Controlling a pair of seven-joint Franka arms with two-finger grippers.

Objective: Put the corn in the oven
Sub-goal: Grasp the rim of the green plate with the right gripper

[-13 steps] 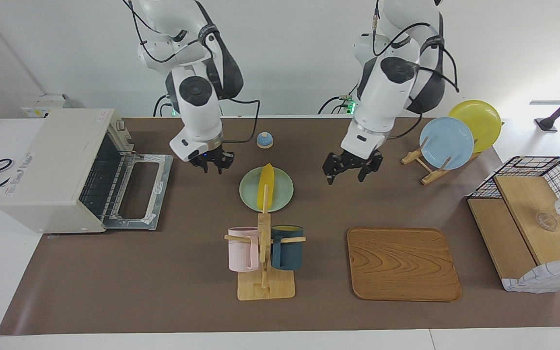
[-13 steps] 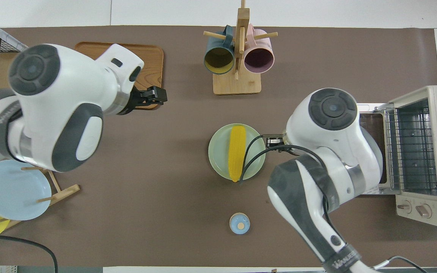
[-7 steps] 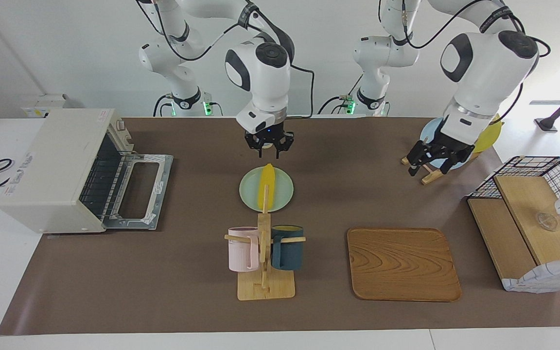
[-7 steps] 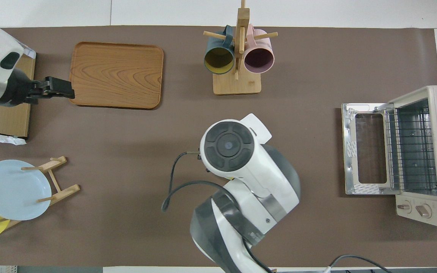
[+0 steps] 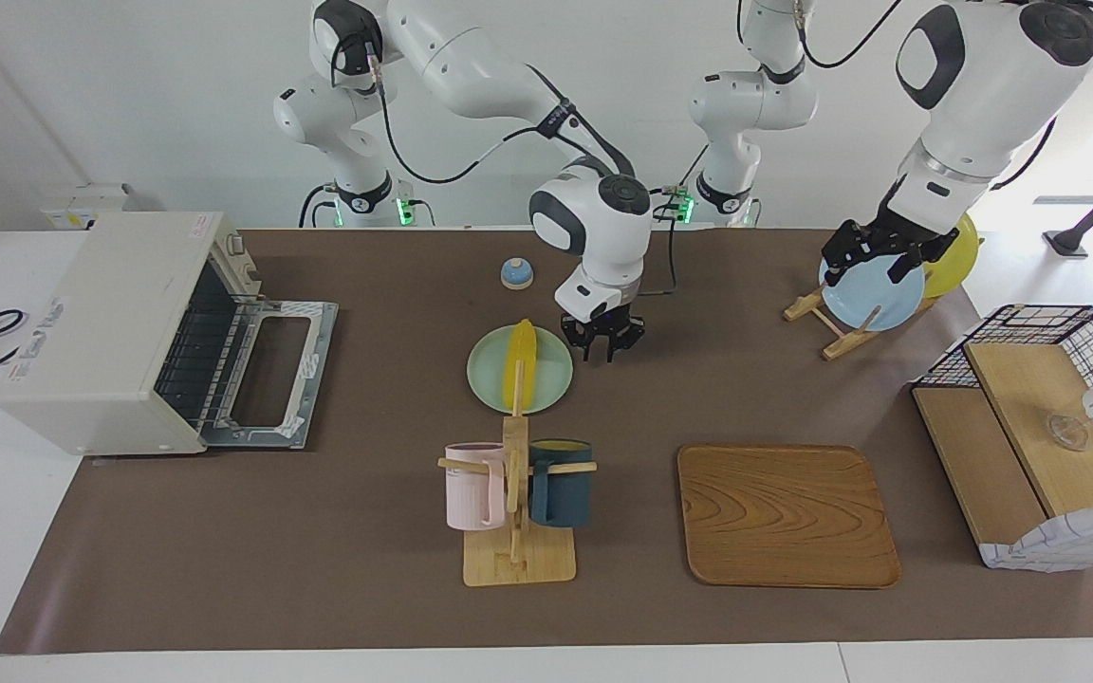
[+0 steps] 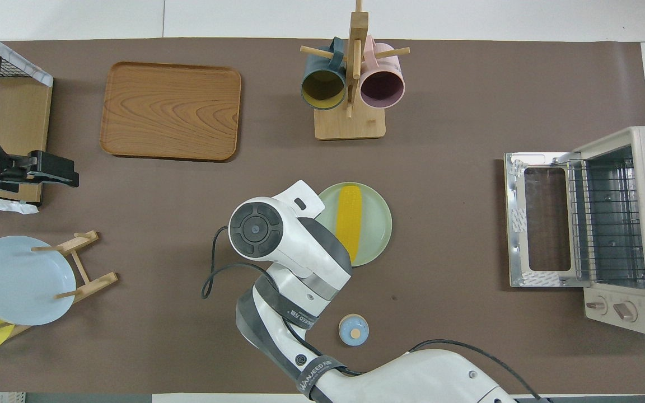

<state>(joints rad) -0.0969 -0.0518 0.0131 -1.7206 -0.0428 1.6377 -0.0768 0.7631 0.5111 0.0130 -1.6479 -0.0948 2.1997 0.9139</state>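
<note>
Facing view: corn [image 5: 519,365] lying on green plate [image 5: 551,379], well apart from open-doored oven [image 5: 129,332]; right gripper [image 5: 603,343] just beside plate, jaw state impossible to tell; left gripper [image 5: 874,258] spread wide over blue plate [image 5: 874,299].

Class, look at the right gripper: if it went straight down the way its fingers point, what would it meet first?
Probably the bare brown table mat beside the green plate. The right gripper hangs just off the plate's rim, toward the left arm's end, not over the corn; depth is uncertain.
</note>
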